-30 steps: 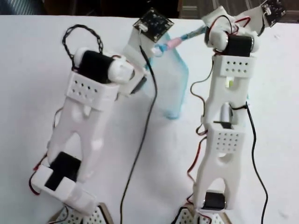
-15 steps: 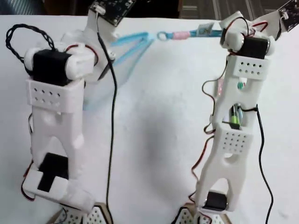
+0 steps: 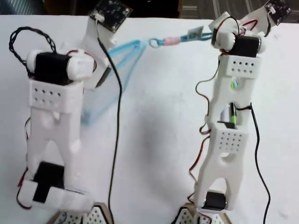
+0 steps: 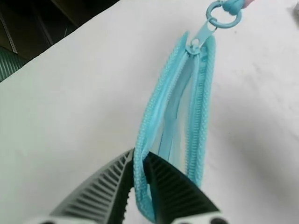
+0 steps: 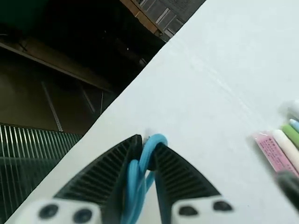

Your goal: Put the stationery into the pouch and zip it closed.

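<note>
White table [image 3: 159, 116]; one pouch [image 4: 198, 116] tight in left hand [image 4: 139, 161], one cord [image 5: 138, 182] tight in right hand [image 5: 147, 142].

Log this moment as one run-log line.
left hand: shut on pouch edge | right hand: shut on zip cord | zip teeth: apart | pens: on table
</note>
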